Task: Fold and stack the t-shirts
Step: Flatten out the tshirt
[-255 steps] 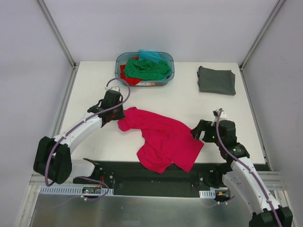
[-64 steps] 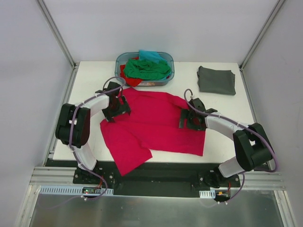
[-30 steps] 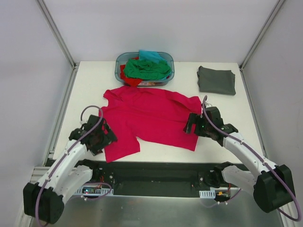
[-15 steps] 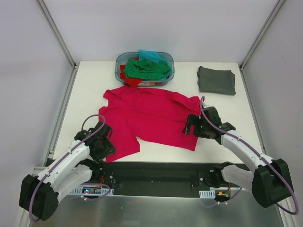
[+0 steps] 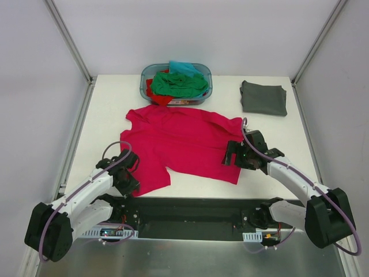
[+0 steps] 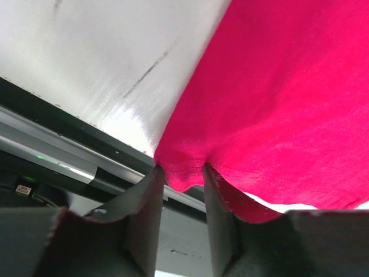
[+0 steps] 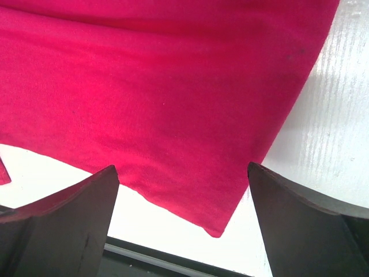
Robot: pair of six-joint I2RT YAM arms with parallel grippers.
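Note:
The crimson-pink t-shirt [image 5: 180, 141] lies spread flat on the white table. My left gripper [image 5: 129, 183] is at its near left corner. In the left wrist view my left gripper [image 6: 181, 170] has its jaws close together with the puckered hem [image 6: 183, 173] pinched between them. My right gripper [image 5: 233, 157] is open over the shirt's near right part. The right wrist view shows my right gripper [image 7: 181, 170] with wide jaws above the shirt's corner [image 7: 216, 228]. A folded dark grey t-shirt [image 5: 263, 97] lies at the back right. Green [image 5: 179, 84], red [image 5: 157, 96] and teal [image 5: 183, 67] t-shirts fill the basket.
The blue-green plastic basket [image 5: 148, 74] stands at the back centre of the table [image 5: 104, 109]. The table's dark front edge [image 5: 190, 208] runs just beyond both near shirt corners. Frame posts rise at the back corners.
My left gripper has moved toward the table's front edge, a little left and down onto the shirt's near left corner and narrowed on the hem. My right gripper has barely moved. The shirt lies as before.

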